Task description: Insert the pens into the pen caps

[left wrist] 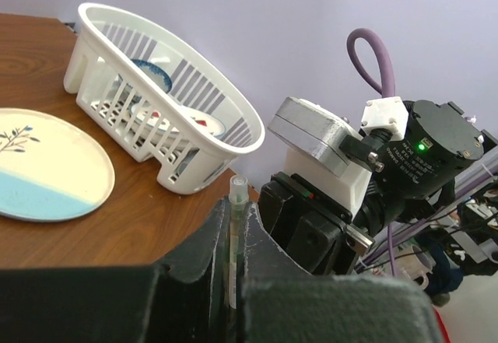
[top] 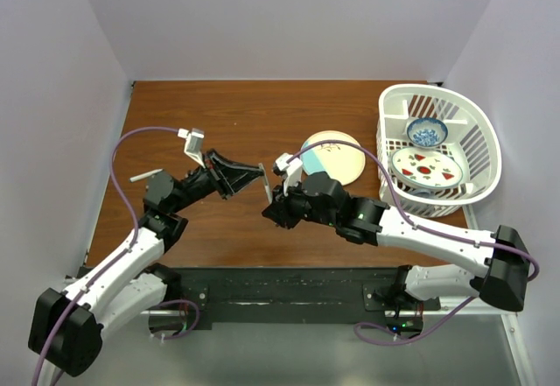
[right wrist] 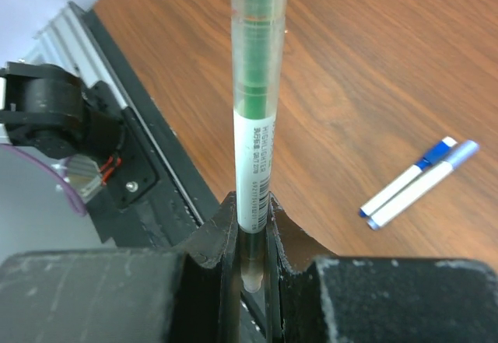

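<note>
A white pen (right wrist: 255, 148) with a green band and a translucent green cap (left wrist: 236, 191) is held in the air between both grippers. My right gripper (right wrist: 253, 234) is shut on its white barrel end. My left gripper (left wrist: 233, 226) is shut on the cap end, whose tip sticks out past the fingers. In the top view the pen (top: 265, 185) is a short stick between the left gripper (top: 260, 178) and the right gripper (top: 274, 204), above the table's middle. Two white pens with blue caps (right wrist: 416, 183) lie side by side on the table.
A cream and blue plate (top: 337, 154) lies behind the grippers. A white basket (top: 477, 154) at the back right holds a blue bowl and a patterned plate. The right arm's wrist (left wrist: 389, 156) is close in front of the left gripper.
</note>
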Robot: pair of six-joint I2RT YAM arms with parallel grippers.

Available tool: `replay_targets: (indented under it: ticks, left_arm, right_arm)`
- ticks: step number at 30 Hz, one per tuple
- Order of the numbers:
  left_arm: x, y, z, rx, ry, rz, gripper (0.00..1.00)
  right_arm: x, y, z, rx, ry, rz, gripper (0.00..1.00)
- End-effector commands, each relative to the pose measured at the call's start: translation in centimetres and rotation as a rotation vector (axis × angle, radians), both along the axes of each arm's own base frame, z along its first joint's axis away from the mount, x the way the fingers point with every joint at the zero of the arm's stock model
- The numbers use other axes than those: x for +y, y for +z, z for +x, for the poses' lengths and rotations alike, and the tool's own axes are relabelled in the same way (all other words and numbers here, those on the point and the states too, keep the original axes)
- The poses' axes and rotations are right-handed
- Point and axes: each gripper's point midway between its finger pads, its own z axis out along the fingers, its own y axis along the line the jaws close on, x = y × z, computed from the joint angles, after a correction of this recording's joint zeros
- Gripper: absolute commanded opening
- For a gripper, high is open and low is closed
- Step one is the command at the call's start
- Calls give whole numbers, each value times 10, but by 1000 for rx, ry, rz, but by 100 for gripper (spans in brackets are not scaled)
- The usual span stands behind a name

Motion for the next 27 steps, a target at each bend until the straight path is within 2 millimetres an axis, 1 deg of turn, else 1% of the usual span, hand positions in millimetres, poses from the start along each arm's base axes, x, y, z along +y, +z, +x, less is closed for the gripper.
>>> replay_targets:
  ticks: [1, 2, 4, 6, 9, 14, 17, 18, 19, 20, 21, 22, 23, 24, 25, 26, 27]
  left_arm:
    - [-23, -73, -65, 185, -327, 156, 0]
    - [-23, -77, -65, 195, -328, 162, 0]
    - [-25, -82, -69, 202, -340, 171, 0]
    - [-27, -88, -72, 215, -356, 183, 0]
    - [-27, -94, -73, 223, -356, 194, 0]
    - [-28, -95, -75, 224, -362, 188, 0]
    - [-29, -89, -73, 215, -361, 181, 0]
    - [-30, -85, -70, 211, -350, 178, 0]
    - [-31, -83, -68, 211, -345, 179, 0]
    - [-33, -71, -63, 188, -335, 172, 0]
    - [-34, -65, -56, 180, -305, 173, 0]
    - [-35, -65, -51, 198, -288, 190, 0]
    - [-37, -47, -42, 146, -263, 190, 0]
    - [-37, -40, -31, 133, -207, 197, 0]
    - [-36, -43, -23, 161, -174, 229, 0]
    - [-37, -23, -12, 102, -133, 236, 0]
    - [-32, -31, 2, 148, -50, 286, 0]
  right_arm:
    - [5, 166, 51, -305, -158, 377, 0]
    - [4, 175, 52, -323, -162, 383, 0]
    - [5, 179, 54, -334, -163, 379, 0]
    - [2, 187, 57, -355, -176, 383, 0]
    - [-3, 192, 62, -375, -204, 374, 0]
    - [-11, 202, 64, -410, -222, 373, 0]
    - [-11, 199, 62, -406, -213, 364, 0]
    - [-10, 195, 61, -397, -208, 356, 0]
    - [-8, 184, 58, -381, -187, 342, 0]
    - [-8, 180, 55, -367, -176, 341, 0]
    - [-7, 172, 53, -348, -162, 329, 0]
    - [-6, 154, 49, -321, -138, 305, 0]
    - [-6, 148, 44, -298, -126, 305, 0]
    - [-7, 136, 41, -273, -113, 285, 0]
    - [-7, 119, 37, -244, -99, 257, 0]
    - [-8, 109, 32, -209, -91, 250, 9]
    - [-13, 103, 28, -191, -86, 234, 19]
